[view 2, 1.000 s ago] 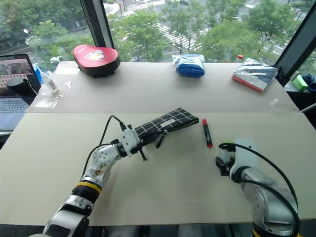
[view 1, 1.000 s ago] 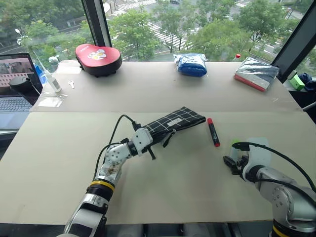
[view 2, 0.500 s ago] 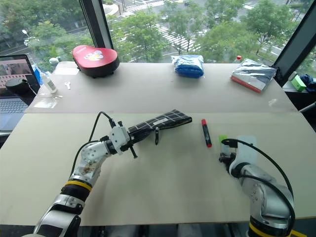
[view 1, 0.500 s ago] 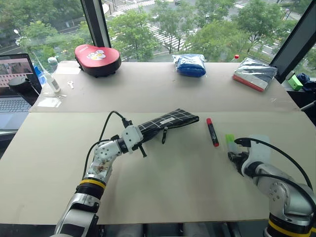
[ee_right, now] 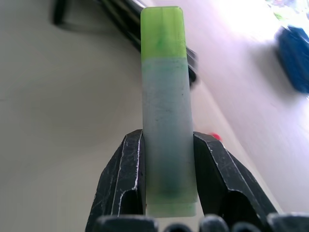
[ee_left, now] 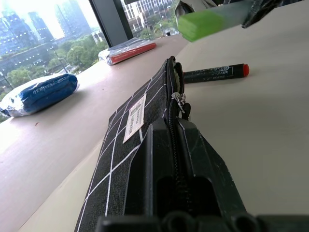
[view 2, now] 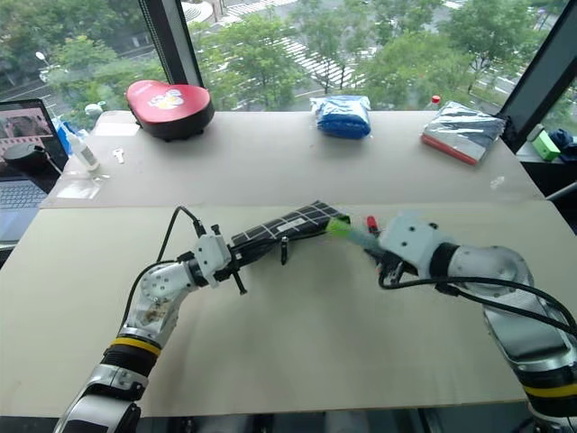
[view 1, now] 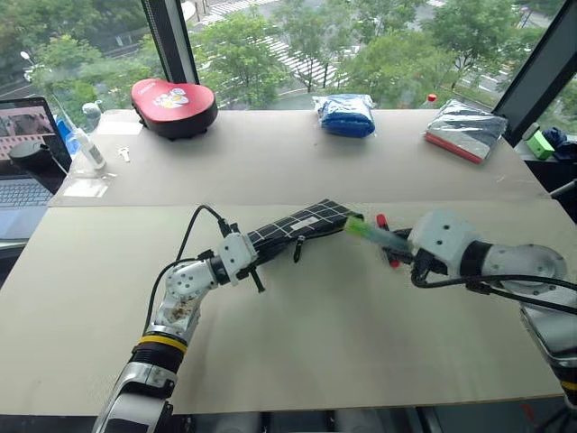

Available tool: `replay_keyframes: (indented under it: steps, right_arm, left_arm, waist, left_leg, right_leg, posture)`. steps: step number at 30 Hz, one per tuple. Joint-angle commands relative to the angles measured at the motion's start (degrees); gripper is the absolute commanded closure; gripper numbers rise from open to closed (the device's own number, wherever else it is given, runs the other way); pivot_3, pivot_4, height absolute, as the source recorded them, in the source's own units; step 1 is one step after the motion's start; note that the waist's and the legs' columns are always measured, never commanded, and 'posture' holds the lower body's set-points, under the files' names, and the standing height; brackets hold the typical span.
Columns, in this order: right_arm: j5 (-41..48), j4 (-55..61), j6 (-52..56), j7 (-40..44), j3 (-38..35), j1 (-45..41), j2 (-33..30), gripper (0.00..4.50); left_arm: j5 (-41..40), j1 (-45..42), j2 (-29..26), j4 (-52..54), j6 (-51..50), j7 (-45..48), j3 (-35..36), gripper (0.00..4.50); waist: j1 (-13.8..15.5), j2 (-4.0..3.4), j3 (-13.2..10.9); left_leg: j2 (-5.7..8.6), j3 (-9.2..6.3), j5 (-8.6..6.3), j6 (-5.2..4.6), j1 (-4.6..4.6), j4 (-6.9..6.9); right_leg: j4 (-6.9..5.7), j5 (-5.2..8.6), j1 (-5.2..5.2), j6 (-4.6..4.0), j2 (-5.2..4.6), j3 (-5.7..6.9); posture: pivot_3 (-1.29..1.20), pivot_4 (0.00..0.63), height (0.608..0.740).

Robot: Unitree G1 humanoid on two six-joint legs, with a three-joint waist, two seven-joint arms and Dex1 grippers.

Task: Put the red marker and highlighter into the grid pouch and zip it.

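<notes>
Highlighter (ee_right: 164, 121): held off the worktop (view 1: 315, 361) in the jaws of the right gripper (ee_right: 166, 193), which are closed part-way on the pale lower body, one finger on each flat side. Its long axis runs straight out along the fingers, green cap leading, and points toward the far end of the grid pouch (view 1: 302, 224).

The cap sits just beside that end of the pouch, slightly above it; from the head views it cannot be told whether cap and fabric touch. The left gripper (view 1: 236, 256) has its jaws fully closed on the pouch's near end, clamped over the zipper line, with the pouch stretching away from it toward the highlighter. In the left wrist view the zipper appears parted at the far end, and the zipper pull (ee_left: 179, 100) hangs there.

The coming move likely turns on lining up the highlighter's long axis with the pouch's mouth, so that the cap enters between the two zipper edges; the right arm is the nearer one for this.

The red marker (ee_left: 212, 73) lies flat on the worktop just beyond the pouch's far end, under the raised highlighter, free of both grippers.
</notes>
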State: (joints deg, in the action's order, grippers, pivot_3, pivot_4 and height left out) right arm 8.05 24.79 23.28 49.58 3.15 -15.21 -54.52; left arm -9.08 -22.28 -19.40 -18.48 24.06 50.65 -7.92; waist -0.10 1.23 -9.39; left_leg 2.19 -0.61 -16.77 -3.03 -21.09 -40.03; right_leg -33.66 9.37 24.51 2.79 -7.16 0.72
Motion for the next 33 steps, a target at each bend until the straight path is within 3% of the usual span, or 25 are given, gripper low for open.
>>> replay_keyframes:
  steps: [1, 15, 33]
  right_arm:
    - [-4.64, -3.78, -6.23, 1.22, 3.57, -4.6, 0.29, 3.48]
    - [-9.87, -13.12, -11.58, 1.12, 4.75, -7.19, 2.66, 3.48]
    - [-8.99, -15.9, -5.62, 2.9, 4.17, -9.89, 2.88, 3.48]
  left_arm:
    - [-0.55, 0.27, 0.21, 2.99, -0.43, -0.57, 0.18, 4.5]
    - [0.0, 1.36, 0.15, 4.9, -0.96, -2.07, 0.08, 4.5]
    - [3.21, 1.99, -1.82, 2.88, 3.11, 0.39, -2.87, 4.5]
  waist:
    - [0.1, 0.0, 0.0]
    - [0.77, 0.0, 0.0]
    - [0.76, 0.0, 0.0]
  left_leg:
    - [0.0, 0.0, 0.0, 0.0, 0.0, 0.0]
    - [0.04, 0.01, -0.01, 0.0, -0.1, 0.02]
    - [0.03, 0.04, -0.01, -0.01, -0.09, 0.03]
  right_leg:
    - [0.0, 0.0, 0.0, 0.0, 0.0, 0.01]
    - [0.08, -0.03, 0.1, -0.04, -0.03, 0.01]
    - [0.09, -0.03, 0.11, -0.04, -0.03, 0.0]
  posture:
    - [0.0, 0.15, 0.74]
    - [0.0, 0.15, 0.74]
    - [0.0, 0.15, 0.74]
